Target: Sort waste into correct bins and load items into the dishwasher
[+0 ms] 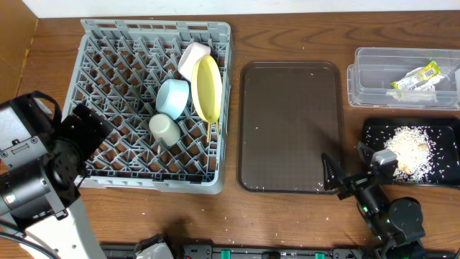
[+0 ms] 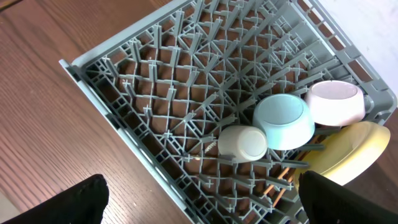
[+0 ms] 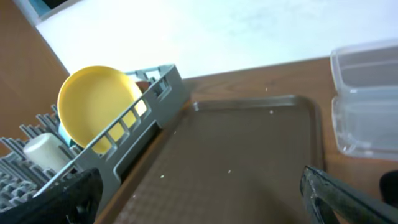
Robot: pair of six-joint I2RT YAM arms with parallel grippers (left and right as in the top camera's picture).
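The grey dish rack [image 1: 108,173] holds a pink bowl [image 1: 192,56], a light blue bowl [image 1: 172,98], a small pale cup [image 1: 164,128], an upright yellow plate [image 1: 207,88] and wooden chopsticks [image 1: 209,131]. They also show in the left wrist view: cup [image 2: 242,142], blue bowl [image 2: 284,119], pink bowl [image 2: 336,102], plate [image 2: 351,152]. The clear tub [image 1: 374,86] holds a green-yellow wrapper [image 1: 415,78]. The black bin [image 1: 374,133] holds rice scraps [image 1: 408,147]. My left gripper [image 2: 202,202] is open over the rack's near-left edge. My right gripper [image 1: 346,173] is open over the brown tray's corner.
The dark brown serving tray [image 1: 290,126] lies between the rack and the bins, with a few rice grains on it; it also shows in the right wrist view [image 3: 249,162]. Scattered grains lie on the wooden table [image 1: 237,216] in front.
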